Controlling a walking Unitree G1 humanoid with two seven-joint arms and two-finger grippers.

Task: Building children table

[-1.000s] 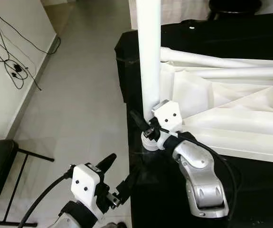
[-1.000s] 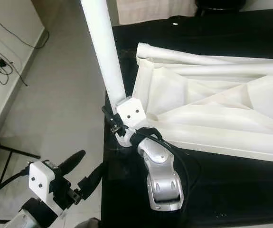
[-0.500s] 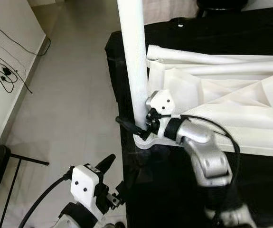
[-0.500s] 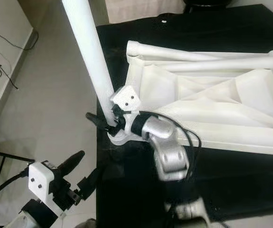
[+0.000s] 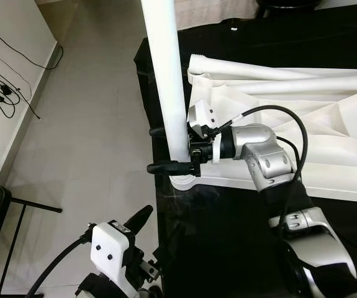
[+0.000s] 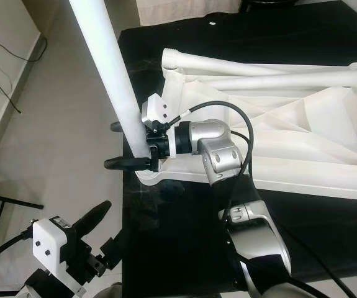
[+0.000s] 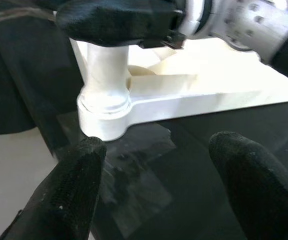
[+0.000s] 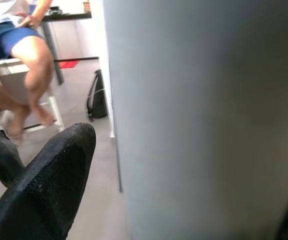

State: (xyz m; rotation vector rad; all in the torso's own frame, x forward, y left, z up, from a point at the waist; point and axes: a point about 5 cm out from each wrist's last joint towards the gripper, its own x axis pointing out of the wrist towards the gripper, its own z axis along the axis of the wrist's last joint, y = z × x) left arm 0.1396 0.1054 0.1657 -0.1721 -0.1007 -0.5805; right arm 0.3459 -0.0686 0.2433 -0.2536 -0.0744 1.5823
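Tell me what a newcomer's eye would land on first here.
The tall white leg standing upright at the corner of the upturned white tabletop, which lies on the black table. Next, the right gripper, reaching in from the side with a finger on either side of the leg just above its socket. The left gripper is held out at the black table's left edge, open and holding nothing.
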